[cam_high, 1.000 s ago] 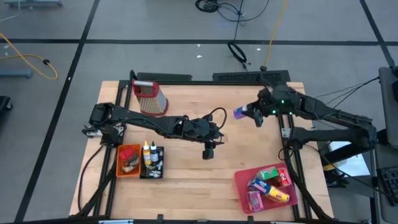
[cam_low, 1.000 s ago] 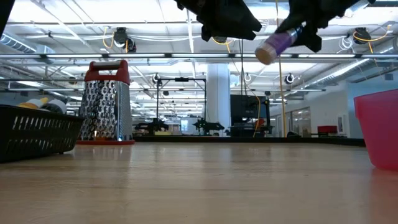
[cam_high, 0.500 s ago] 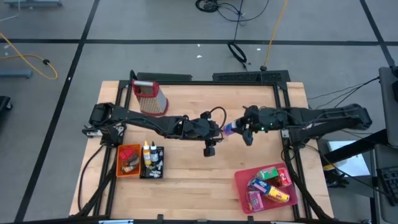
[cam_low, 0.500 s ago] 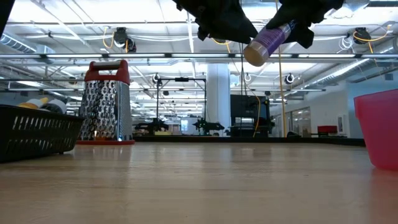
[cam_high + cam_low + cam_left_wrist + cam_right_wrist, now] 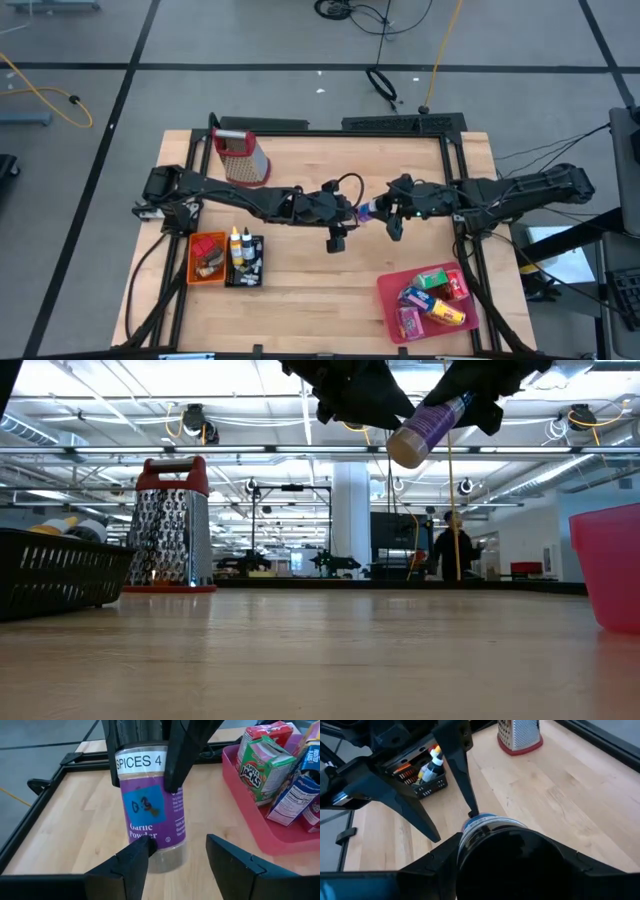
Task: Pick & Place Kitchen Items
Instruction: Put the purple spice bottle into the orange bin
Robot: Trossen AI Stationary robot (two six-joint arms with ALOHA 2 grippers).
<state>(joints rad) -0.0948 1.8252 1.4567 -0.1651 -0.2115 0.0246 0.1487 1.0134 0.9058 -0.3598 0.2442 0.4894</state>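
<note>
Bare wooden bench (image 5: 300,285) filled the middle of the scene, with an industrial hall behind it, and above its centre the two dark arms met well clear of the wood. The right end effector (image 5: 385,212) was clamped on a purple spice jar (image 5: 368,210), labelled garlic powder, gripping it near the lid end. The jar's long axis slanted clearly down, its free base pointing toward the left arm. The left end effector (image 5: 172,852) had its fingers spread apart on either side of that free base, one finger (image 5: 132,865) at each flank, not yet closed on it. So the jar lay directly ahead of the left end effector, between its fingers, and in line with the right one behind it; this looked like a hand-over, and the left arm seemed the one about to take hold. In the low view the jar (image 5: 425,428) hung high above the bench. Farther out, on the left arm's side, sat a black basket (image 5: 246,262) holding small bottles, beside an orange bin (image 5: 205,256). A red-topped metal grater (image 5: 238,156) stood at the far edge. On the right arm's side, a pink tray (image 5: 392,300) held colourful cartons (image 5: 432,298). A person (image 5: 452,550) stood far off in the hall.
</note>
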